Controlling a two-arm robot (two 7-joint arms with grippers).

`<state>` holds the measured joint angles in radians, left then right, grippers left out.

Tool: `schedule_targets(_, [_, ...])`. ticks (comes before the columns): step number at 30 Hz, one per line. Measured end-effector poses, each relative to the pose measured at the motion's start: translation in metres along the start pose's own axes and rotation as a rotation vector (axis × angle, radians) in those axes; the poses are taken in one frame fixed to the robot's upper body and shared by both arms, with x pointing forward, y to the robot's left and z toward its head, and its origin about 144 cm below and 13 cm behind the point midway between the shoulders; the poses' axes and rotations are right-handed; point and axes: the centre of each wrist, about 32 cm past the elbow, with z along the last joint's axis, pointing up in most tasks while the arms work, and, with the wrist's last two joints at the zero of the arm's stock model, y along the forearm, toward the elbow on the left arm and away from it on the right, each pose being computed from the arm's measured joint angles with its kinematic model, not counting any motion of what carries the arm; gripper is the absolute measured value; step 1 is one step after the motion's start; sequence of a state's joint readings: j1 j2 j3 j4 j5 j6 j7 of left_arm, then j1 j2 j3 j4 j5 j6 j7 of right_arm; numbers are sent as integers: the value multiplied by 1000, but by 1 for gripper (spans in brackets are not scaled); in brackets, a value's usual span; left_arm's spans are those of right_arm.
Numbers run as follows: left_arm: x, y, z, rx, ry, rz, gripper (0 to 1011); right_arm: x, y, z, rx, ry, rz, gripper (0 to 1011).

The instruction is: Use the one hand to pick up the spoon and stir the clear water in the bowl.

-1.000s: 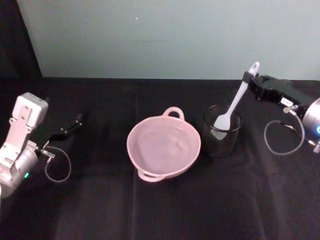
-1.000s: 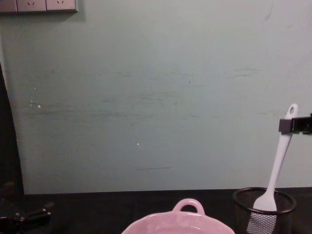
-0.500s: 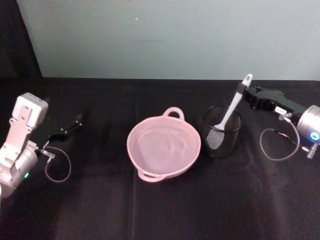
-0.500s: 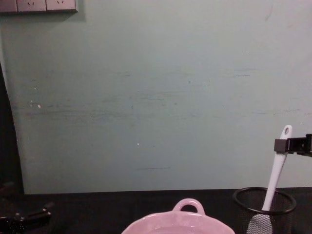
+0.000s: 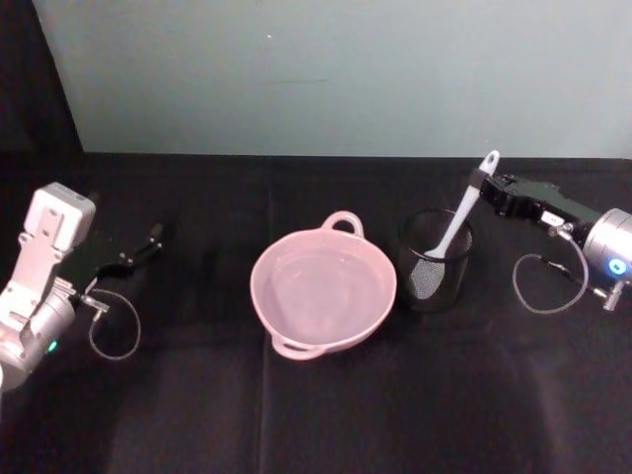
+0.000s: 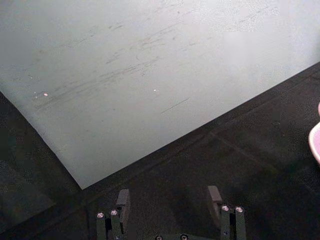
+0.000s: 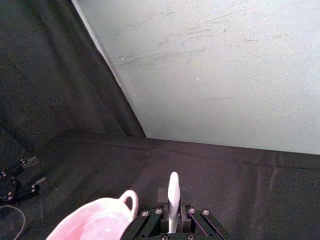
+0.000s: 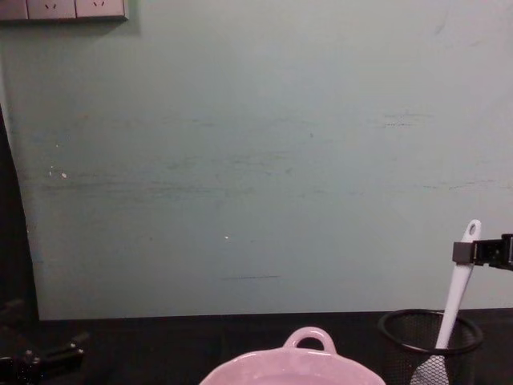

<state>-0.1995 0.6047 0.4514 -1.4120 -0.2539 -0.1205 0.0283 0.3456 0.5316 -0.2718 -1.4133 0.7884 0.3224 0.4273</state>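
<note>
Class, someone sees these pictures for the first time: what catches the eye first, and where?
The pink bowl sits mid-table on black cloth. Right of it, the white spoon leans in the black mesh cup, its handle gripped by the right pincer. The left pincer rests far left.

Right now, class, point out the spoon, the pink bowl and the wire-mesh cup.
spoon [image 5: 462,213]: head view, middle of its white handle.
bowl [image 5: 386,277]: head view, right side of its pink rim.
wire-mesh cup [image 8: 398,321]: chest view, left part of its black rim.

You've got no legible txt, nos. or brand marks anywhere; white label on right gripper [image 5: 481,187] is unreadable.
</note>
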Motion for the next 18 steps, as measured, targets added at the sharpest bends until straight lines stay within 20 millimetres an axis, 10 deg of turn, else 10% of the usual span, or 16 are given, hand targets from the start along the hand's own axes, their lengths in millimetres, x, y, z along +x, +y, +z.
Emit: schedule_targets(18, [0,0,0,0,0,0,1011,2,0,0,-2,0,1,139])
